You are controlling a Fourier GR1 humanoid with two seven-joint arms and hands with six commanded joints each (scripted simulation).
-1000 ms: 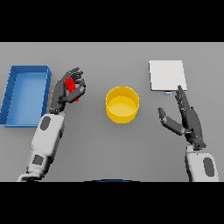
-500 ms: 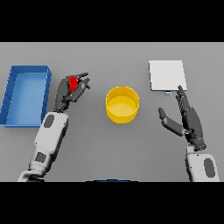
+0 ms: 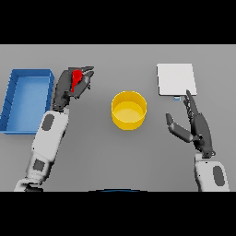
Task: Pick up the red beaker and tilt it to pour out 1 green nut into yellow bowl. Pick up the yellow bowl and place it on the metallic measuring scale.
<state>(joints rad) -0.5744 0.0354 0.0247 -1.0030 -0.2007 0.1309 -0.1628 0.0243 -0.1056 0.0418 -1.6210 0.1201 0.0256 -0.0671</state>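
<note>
Left hand: the dark left hand (image 3: 69, 87) is raised over the grey table (image 3: 101, 156), left of centre, its fingers and thumb curled round the small red beaker (image 3: 76, 77).
Red beaker: held inside that grip, only part of its red body showing between the fingers; it sits between the blue tray and the yellow bowl, apart from both. Whether it is upright or tilted cannot be told.
Yellow bowl: the round yellow bowl (image 3: 129, 109) stands on the table near the middle, open side up, touched by neither hand. Its inside looks plain yellow; a green nut cannot be made out.
Measuring scale: the flat, pale square metallic scale (image 3: 176, 79) lies toward the far right of the table, well apart from the bowl.
Right hand: the dark right hand (image 3: 196, 126) is just below the scale, fingers straight and pointing at it, thumb spread toward the bowl, holding nothing.
Blue tray: a rectangular blue tray (image 3: 11, 108) with low walls lies at the far left, beside the left arm.
</note>
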